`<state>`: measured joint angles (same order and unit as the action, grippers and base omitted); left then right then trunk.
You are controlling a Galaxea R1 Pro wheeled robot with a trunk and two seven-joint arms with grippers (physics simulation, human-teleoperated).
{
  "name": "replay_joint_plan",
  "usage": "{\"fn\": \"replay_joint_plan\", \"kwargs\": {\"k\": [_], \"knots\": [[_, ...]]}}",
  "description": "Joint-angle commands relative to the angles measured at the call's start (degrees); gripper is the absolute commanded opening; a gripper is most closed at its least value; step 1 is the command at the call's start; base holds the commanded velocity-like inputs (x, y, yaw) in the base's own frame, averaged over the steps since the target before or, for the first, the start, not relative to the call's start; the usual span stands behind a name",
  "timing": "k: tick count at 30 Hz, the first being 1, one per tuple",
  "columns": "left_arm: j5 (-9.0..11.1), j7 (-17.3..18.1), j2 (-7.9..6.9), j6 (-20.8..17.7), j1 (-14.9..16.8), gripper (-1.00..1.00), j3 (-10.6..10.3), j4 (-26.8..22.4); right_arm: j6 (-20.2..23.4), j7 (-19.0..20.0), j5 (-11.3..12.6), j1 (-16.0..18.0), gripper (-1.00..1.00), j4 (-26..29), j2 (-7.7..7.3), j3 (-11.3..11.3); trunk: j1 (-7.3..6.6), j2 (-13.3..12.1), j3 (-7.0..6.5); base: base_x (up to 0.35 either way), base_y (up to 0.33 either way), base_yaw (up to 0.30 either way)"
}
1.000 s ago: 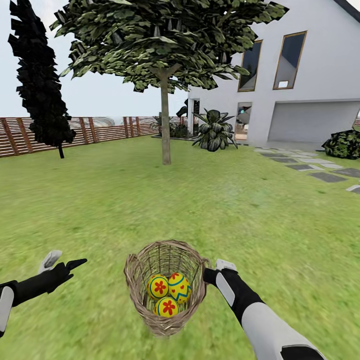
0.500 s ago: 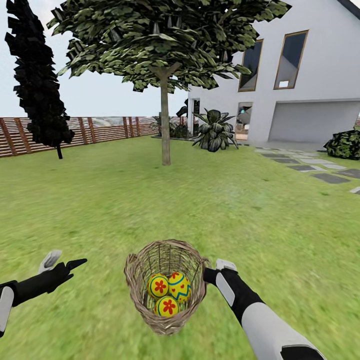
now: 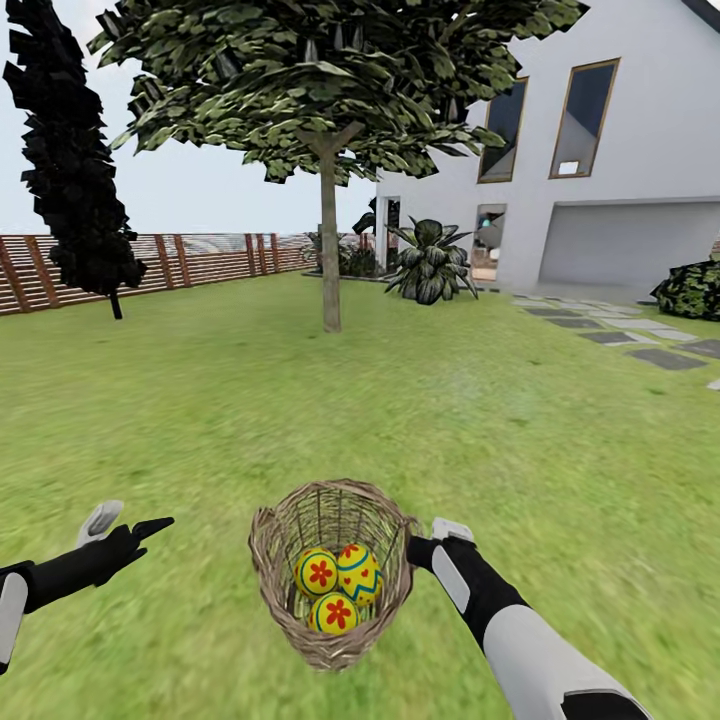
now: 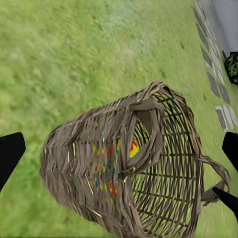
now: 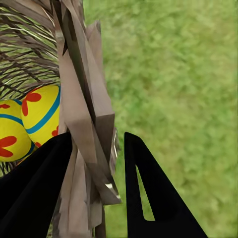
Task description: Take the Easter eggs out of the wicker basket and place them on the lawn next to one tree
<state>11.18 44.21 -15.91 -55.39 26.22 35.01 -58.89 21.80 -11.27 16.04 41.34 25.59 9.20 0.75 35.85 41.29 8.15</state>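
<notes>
Beside the rim (image 3: 404, 528), keep right gripper (image 3: 418, 550) pinched on basket (image 3: 331, 570), level, toward tree (image 3: 330, 250); left gripper (image 3: 128, 525) spread.

1. Flat, even daylight is covering the lawn (image 3: 250, 400); no cast shadows are showing.
2. Grass is smearing toward the head view's 6 o'clock edge.
3. Wrist views are rendering soft; no glare.

The wicker basket (image 3: 330, 575) hides the lower parts of three Easter eggs (image 3: 337, 585).
</notes>
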Motion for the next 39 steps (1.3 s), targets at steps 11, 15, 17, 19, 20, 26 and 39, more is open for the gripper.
{"fn": "replay_joint_plan", "kwargs": {"k": [11,15,17,19,20,26,39], "knots": [[-0.1,0.26,0.01,-0.24,0.06,1.0,0.06,0.01,0.17,-0.33,0.75,0.06,-1.0,0.14,0.09,0.13,0.04,0.08,0.09,0.232,0.0,0.0],[-0.1,0.26,0.01,-0.24,0.06,1.0,0.09,0.01,0.17,-0.33,0.75,0.03,-1.0,0.16,0.08,0.13,0.04,0.08,0.09,0.256,0.0,0.0],[-0.08,0.26,0.01,-0.23,0.06,1.0,0.1,0.01,0.17,-0.33,0.75,0.04,-1.0,0.16,0.09,0.13,0.04,0.08,0.09,0.297,0.0,0.0],[-0.05,0.26,0.01,-0.19,0.06,1.0,0.1,0.01,0.17,-0.33,0.75,0.04,-1.0,0.16,0.08,0.13,0.04,0.08,0.09,0.324,0.0,0.0],[-0.05,0.26,0.01,-0.17,0.06,1.0,0.09,0.01,0.17,-0.33,0.75,0.05,-1.0,0.16,0.1,0.13,0.04,0.08,0.09,0.33,0.0,0.0],[-0.02,0.26,0.01,-0.15,0.06,1.0,0.06,0.01,0.17,-0.33,0.75,0.05,-1.0,0.16,0.11,0.13,0.04,0.08,0.09,0.333,0.0,0.0],[-0.1,0.26,-0.05,-0.23,0.06,1.0,0.13,0.01,0.17,-0.33,0.75,0.03,-1.0,0.16,0.09,0.13,0.04,0.08,0.09,0.334,0.0,0.0]]}}
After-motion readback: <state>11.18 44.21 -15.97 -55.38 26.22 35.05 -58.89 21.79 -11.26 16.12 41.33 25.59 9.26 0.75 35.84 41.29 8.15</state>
